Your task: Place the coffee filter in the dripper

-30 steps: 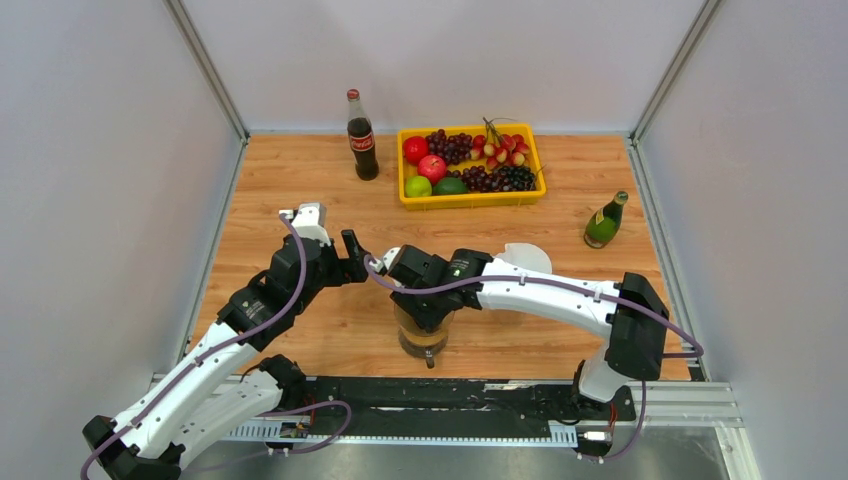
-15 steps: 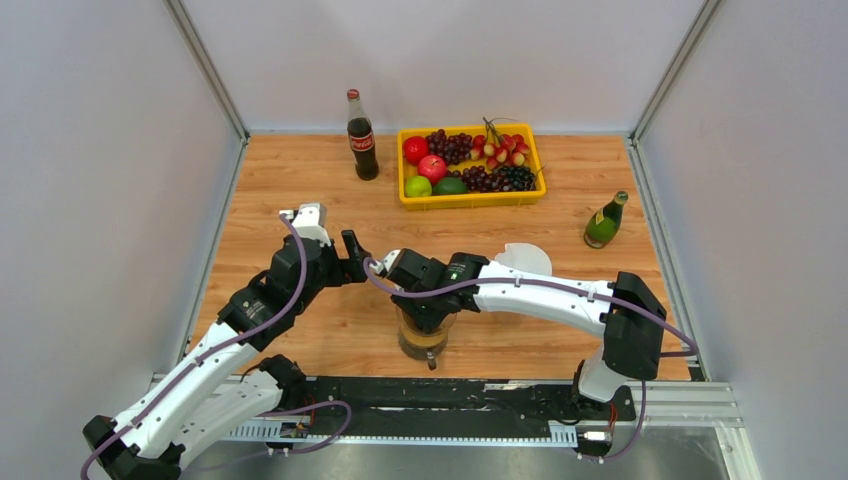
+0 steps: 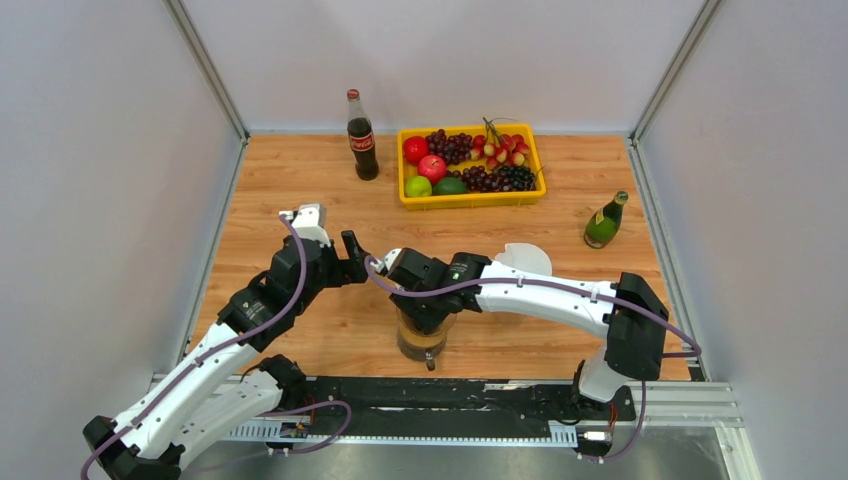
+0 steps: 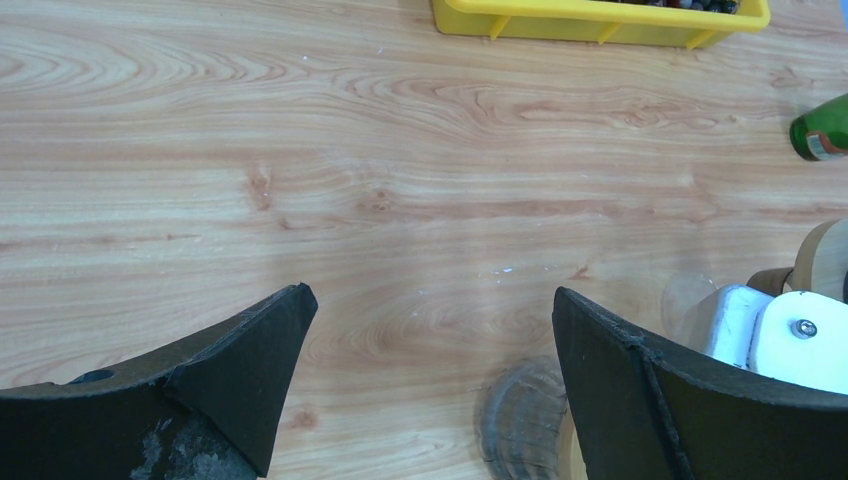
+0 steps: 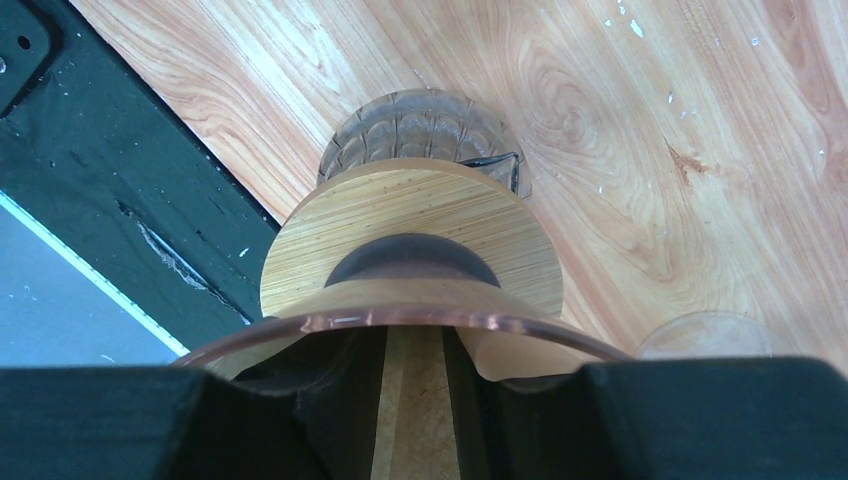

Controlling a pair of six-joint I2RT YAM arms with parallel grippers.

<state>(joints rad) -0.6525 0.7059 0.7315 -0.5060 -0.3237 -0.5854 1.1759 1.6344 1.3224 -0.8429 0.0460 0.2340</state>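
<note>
Coffee filter (image 5: 505, 355) is thin brown paper, so I judge it light, soft and easy to crumple or tear. It sits just inside the glass rim of the dripper (image 5: 400, 318). The right gripper (image 5: 414, 385) is above the dripper and pinches the filter's folded middle between its fingers. A gentle hold on that fold seems safest. Left of the dripper and a little behind it, the left gripper (image 4: 430, 300) hangs wide open and holds nothing.

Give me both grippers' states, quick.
Left gripper: open, holding nothing.
Right gripper: closed on the tan paper coffee filter, at the clear amber dripper.
</note>
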